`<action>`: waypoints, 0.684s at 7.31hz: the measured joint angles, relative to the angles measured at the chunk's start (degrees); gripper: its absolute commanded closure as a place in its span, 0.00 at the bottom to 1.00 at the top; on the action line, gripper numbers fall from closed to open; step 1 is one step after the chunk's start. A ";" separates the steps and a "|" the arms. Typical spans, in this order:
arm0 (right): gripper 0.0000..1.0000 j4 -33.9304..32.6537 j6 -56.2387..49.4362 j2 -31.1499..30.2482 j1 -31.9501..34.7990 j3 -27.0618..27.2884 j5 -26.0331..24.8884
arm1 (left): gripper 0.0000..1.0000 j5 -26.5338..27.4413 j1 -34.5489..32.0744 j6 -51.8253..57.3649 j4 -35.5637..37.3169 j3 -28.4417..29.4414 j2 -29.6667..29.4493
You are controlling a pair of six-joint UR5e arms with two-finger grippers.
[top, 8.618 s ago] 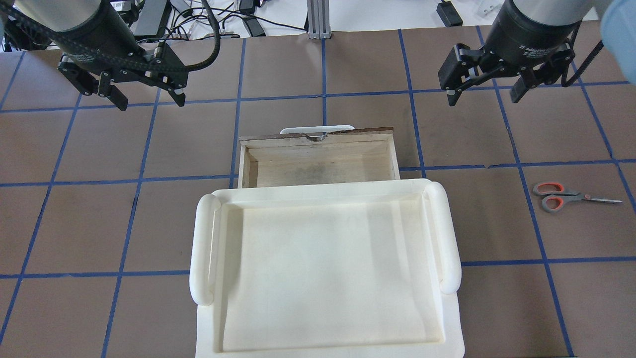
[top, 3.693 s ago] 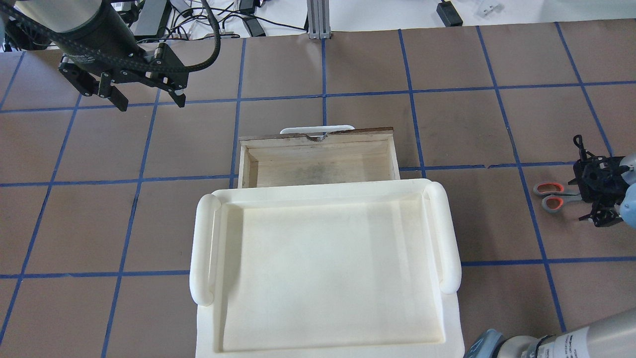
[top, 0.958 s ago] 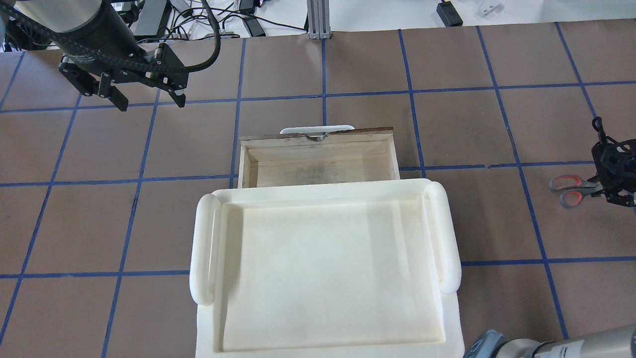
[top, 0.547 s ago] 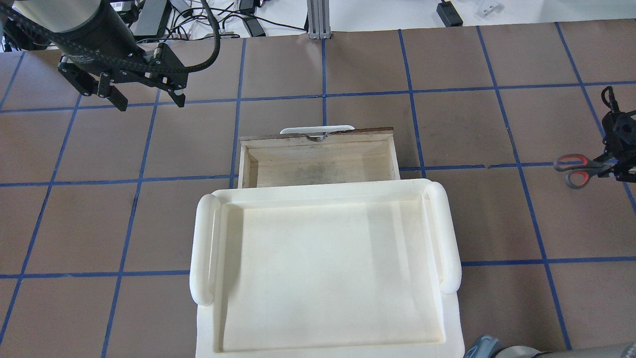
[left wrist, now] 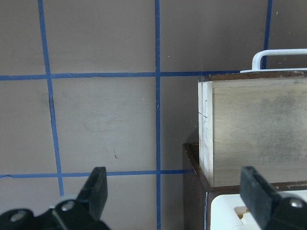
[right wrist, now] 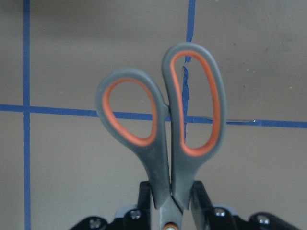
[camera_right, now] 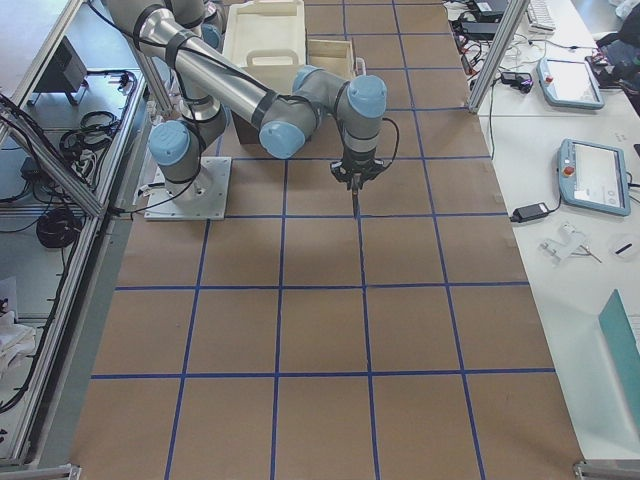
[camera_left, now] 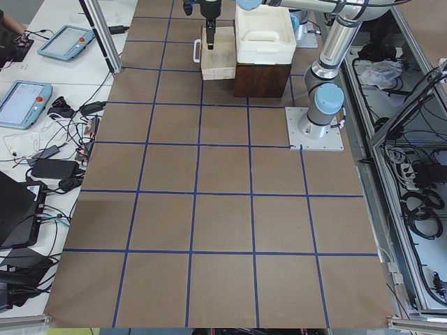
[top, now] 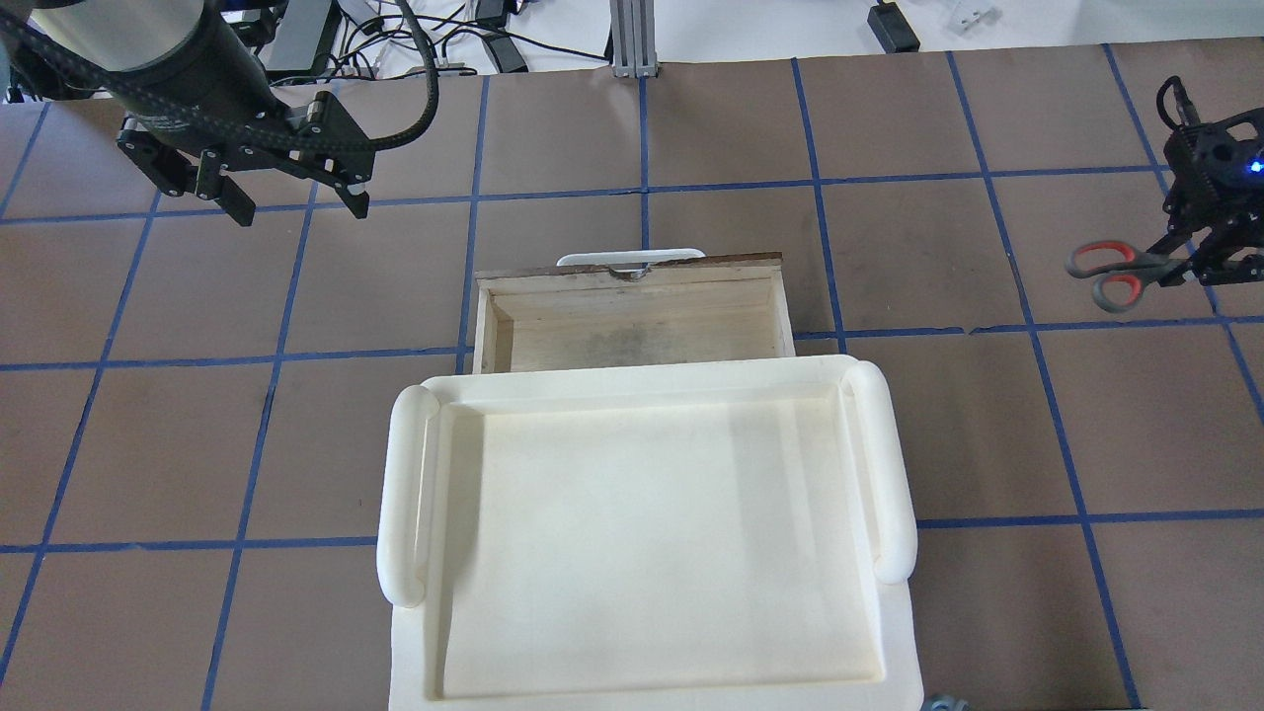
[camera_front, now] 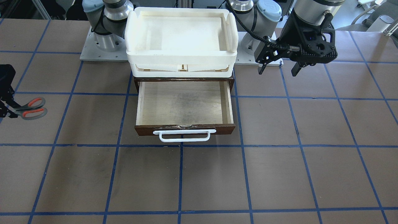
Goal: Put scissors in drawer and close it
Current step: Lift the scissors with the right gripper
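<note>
I am pinching the scissors (top: 1111, 275) in my right gripper (top: 1197, 265), handles pointing left toward the open drawer (top: 632, 341), well apart.

Brown tabletop (top: 889, 118) gridded in blue tape (top: 642, 188); white bench (camera_left: 70, 77) with teach pendants (camera_left: 66, 43) and cables (camera_left: 63, 150) along the left edge of the exterior left view.
</note>
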 measured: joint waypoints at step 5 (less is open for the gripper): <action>0.82 3.54 19.38 -0.17 17.14 -4.37 0.00 | 0.00 0.00 0.00 0.04 0.00 -0.10 0.06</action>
